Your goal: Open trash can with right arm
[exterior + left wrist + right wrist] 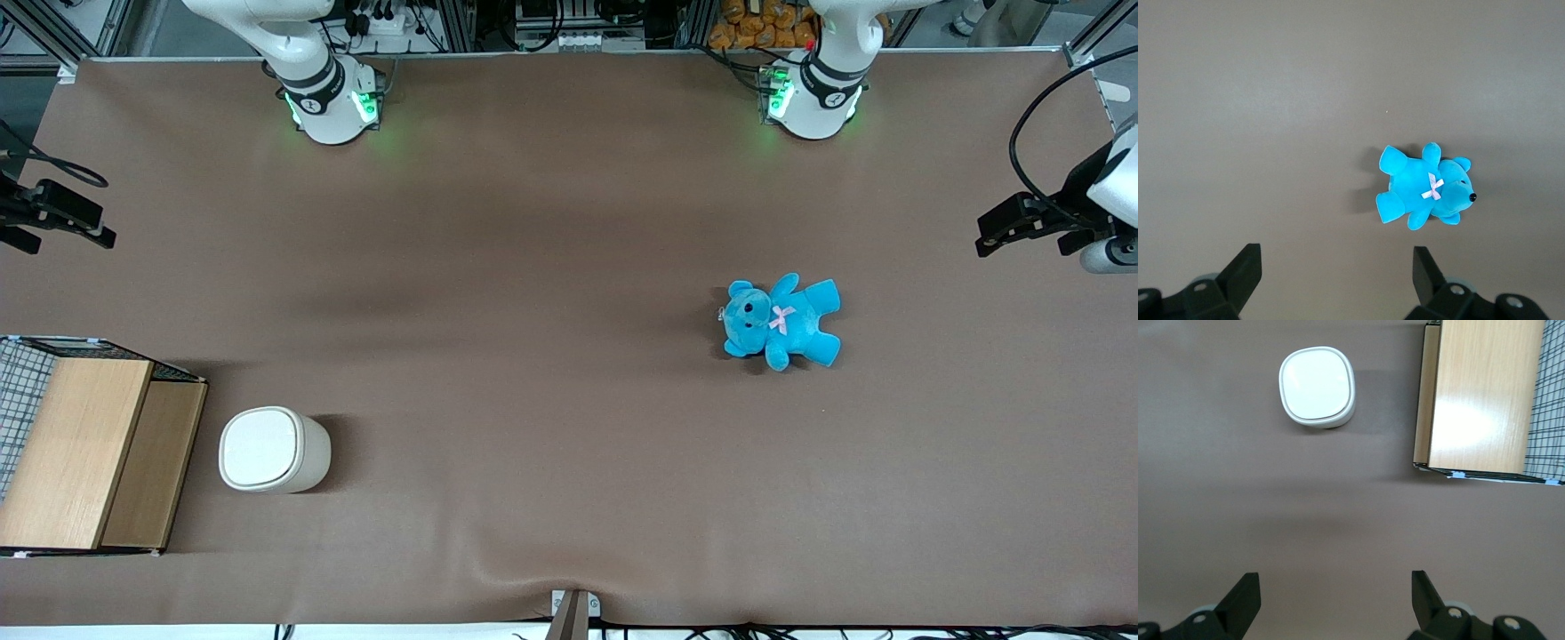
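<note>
Cream-white trash can (pixel 1317 387), lid flat and shut, well ahead of pincer (pixel 1331 603) hovering wide open, empty, above brown table (pixel 1338 520); wooden box (pixel 1478 393) beside can.

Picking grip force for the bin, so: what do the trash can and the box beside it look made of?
The trash can looks like smooth cream-white plastic: an even, seamless lid with a soft sheen. The box appears to be light wood or a wood-look laminate, with visible grain, glare and a wire-mesh side. The open end effector hovers above bare table, touching neither.
</note>
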You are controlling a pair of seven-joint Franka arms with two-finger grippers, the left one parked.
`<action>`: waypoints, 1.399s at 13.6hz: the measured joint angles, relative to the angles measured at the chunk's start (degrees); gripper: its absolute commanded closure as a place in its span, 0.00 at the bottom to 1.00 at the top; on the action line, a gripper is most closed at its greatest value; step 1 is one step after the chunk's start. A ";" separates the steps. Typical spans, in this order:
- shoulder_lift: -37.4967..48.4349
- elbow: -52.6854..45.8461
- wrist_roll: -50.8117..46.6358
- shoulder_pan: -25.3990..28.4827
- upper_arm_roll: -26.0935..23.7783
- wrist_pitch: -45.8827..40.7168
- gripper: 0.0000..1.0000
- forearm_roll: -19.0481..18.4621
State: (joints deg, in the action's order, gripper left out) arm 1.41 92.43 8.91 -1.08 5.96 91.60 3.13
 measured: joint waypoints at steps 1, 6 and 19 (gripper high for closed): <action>0.00 -0.01 0.00 0.00 -0.03 0.05 0.00 -0.14; 0.02 -0.58 0.00 0.05 -0.27 0.06 0.00 -0.17; 0.02 -1.69 -4.12 0.44 -0.48 0.34 0.00 -3.03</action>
State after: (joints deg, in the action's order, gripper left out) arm 1.43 90.74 4.78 -0.64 5.49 91.94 0.10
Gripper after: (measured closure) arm 0.000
